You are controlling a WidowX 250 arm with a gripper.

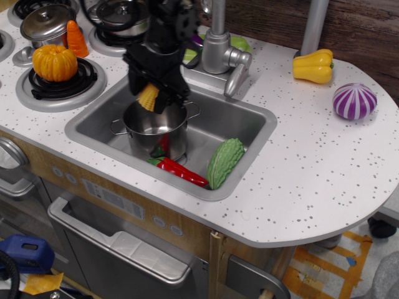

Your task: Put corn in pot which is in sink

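My gripper (151,98) is shut on the yellow corn (149,96) and holds it just above the open steel pot (156,126), over the pot's far left rim. The pot stands upright in the left part of the grey sink (240,121). The corn's ribbed cone shows between the black fingers, its end tilted down and left. The pot's inside looks empty where it shows.
A red chili (181,172) and a green bitter gourd (224,162) lie in the sink by the pot. The faucet (219,50) stands behind. An orange pumpkin (55,62), a carrot (76,38) and lidded pots (47,23) are on the stove. A yellow pepper (315,66) and a purple onion (354,101) sit at the right.
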